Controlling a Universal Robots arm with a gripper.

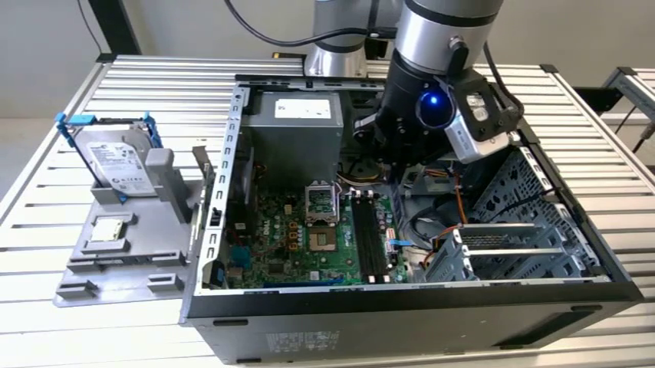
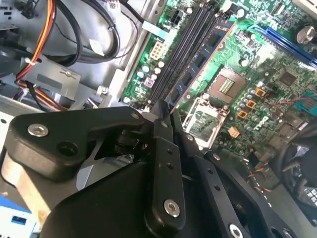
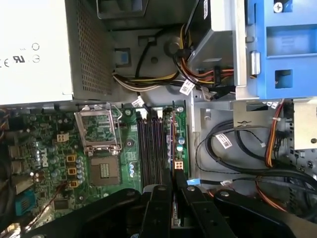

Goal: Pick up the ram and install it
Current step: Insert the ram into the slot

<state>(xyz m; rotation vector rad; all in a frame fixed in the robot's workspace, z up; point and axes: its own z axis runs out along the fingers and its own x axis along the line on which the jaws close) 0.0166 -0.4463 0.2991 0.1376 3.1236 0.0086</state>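
Observation:
My gripper (image 2: pixel 164 110) is shut on the ram (image 2: pixel 205 57), a blue board with black chips seen almost edge-on. The stick reaches out from the fingertips over the green motherboard (image 2: pixel 270 84), running along the black memory slots (image 2: pixel 185 54) and held above them. In the first wrist view the ram (image 3: pixel 173 144) shows as a thin edge rising from the gripper (image 3: pixel 173 187), just beside the slots (image 3: pixel 150 148). In the exterior view the arm's wrist (image 1: pixel 430 107) hangs inside the open computer case (image 1: pixel 220 199), over the far end of the slots (image 1: pixel 366 238).
The processor socket (image 3: pixel 101 166) lies beside the slots. Cable bundles (image 3: pixel 237 148) and a blue drive bay (image 3: pixel 282 44) sit on the other side, and the power supply (image 1: pixel 297 123) is at the back. A hard drive (image 1: pixel 118 161) stands on a grey holder outside the case.

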